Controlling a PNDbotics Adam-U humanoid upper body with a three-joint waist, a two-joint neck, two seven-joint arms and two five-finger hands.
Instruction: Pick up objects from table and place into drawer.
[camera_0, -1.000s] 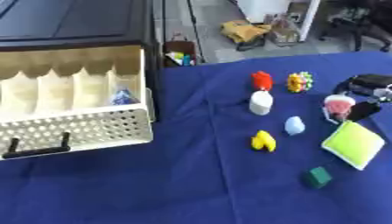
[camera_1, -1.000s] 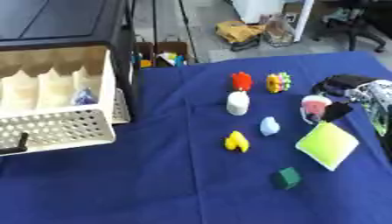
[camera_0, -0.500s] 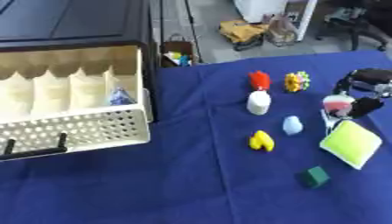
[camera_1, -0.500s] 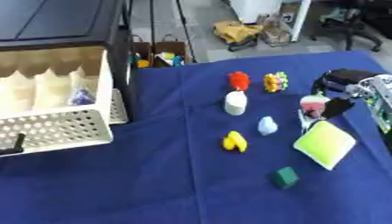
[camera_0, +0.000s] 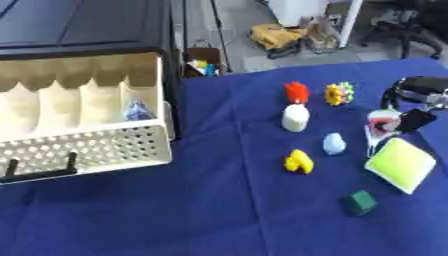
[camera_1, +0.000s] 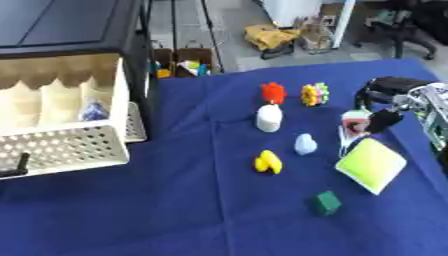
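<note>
While the robot's right hand sits at the right edge of the blue-clothed desk, its dark fingers look curled about a small pink-and-white object, though whether they truly pinch it or merely rest against it cannot be told for sure; the left hand shows in neither view. That object stands just above the flat lime-green square pad, near enough that the two may touch. It looks light and rigid, likely smooth plastic, so a pinch across its upper body seems the sensible hold (a grip low down would crowd the pad). The pad itself looks soft and thin and would probably need taking by an edge. To the left lie a pale blue rounded piece, a small yellow duck-like toy, a white cylindrical bottle with a red spiky toy just behind it, a yellow-and-green knobbly toy and, nearer the front, a dark green cube. The cream perforated plastic drawer stands pulled open well away on the left, a bluish item already in one compartment. The cluster of toys lies between hand and drawer, so a carry would best pass above them.
</note>
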